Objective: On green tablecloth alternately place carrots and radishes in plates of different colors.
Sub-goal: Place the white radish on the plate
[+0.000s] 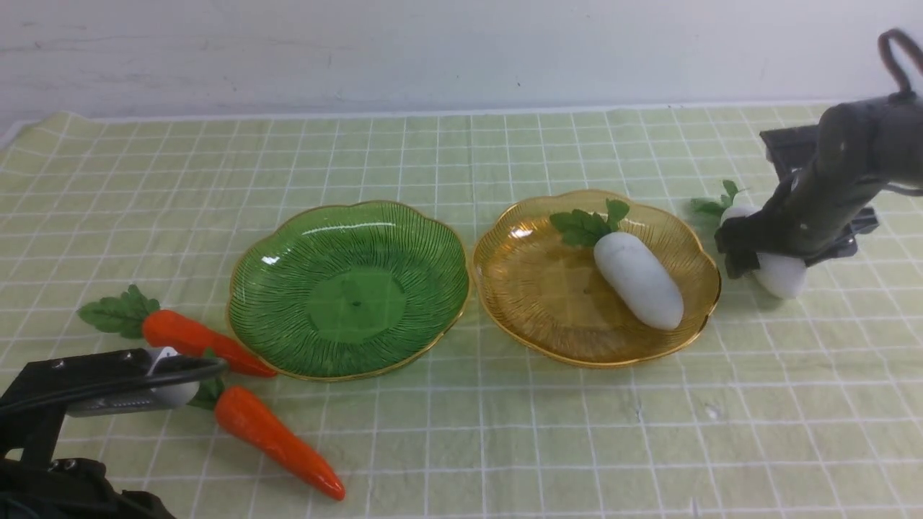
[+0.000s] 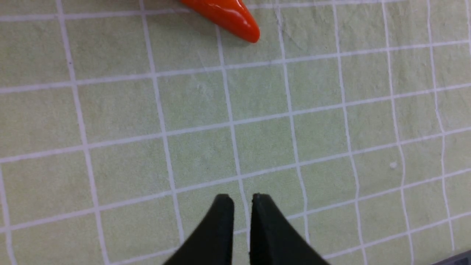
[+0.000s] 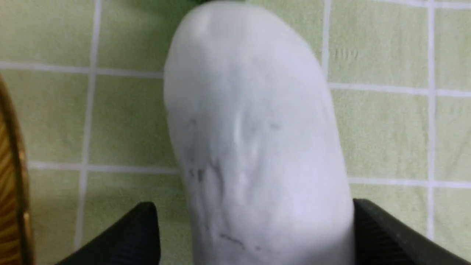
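The green tablecloth (image 1: 505,447) covers the table. The green plate (image 1: 288,317) is empty. The amber plate (image 1: 526,303) holds one radish (image 1: 638,281). The second radish (image 1: 782,277) lies on the cloth just right of the amber plate. My right gripper (image 1: 775,252) is open and straddles it. In the right wrist view the radish (image 3: 250,129) touches one finger (image 3: 371,224) and a small gap shows at the other. Two carrots (image 1: 205,342) (image 1: 277,440) lie left of the green plate. My left gripper (image 1: 209,371) is shut and empty above bare cloth.
The left wrist view shows my shut left gripper (image 2: 243,198) over bare cloth and an orange carrot tip (image 2: 228,14) beyond it. The amber plate's rim (image 3: 14,184) shows at the edge of the right wrist view. A white wall stands behind the table.
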### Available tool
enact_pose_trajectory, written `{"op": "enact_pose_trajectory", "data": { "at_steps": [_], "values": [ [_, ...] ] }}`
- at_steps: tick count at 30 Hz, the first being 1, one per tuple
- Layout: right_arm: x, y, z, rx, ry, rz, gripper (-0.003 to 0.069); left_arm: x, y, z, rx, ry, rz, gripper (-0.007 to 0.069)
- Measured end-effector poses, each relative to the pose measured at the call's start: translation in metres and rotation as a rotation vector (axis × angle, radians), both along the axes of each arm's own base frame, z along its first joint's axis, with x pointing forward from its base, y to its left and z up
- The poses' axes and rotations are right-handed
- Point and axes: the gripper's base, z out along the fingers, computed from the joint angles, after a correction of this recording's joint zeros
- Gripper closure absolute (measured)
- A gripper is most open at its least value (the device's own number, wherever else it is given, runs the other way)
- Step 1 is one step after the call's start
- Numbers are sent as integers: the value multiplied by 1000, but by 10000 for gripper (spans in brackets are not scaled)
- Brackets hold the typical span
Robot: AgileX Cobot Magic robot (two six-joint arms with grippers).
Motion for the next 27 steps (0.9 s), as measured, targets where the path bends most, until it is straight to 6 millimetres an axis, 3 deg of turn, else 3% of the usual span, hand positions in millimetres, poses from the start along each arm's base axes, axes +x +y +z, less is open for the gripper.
{"op": "enact_pose_trajectory", "data": {
  "at_steps": [6,8,10,13,17,18,20,24,27],
  "values": [
    [2,0,-5,5,14,-6,136,0,0,0,0,0,0,570],
    [3,-1,-2,-9,38,-5,194,0,0,0,0,0,0,570],
    [5,-1,7,-19,49,-7,195,0,0,0,0,0,0,570],
    [8,-2,28,-24,49,-16,195,0,0,0,0,0,0,570],
    [5,0,80,10,-1,-42,195,0,0,0,0,0,0,570],
    [0,4,104,80,-37,-74,195,0,0,0,0,0,0,570],
    [-5,8,116,137,-46,-86,195,0,0,0,0,0,0,570],
    [-15,36,125,261,8,-47,195,0,0,0,0,7,-3,570],
    [-20,81,106,272,95,73,195,0,0,0,0,7,-3,570]
  ]
}}
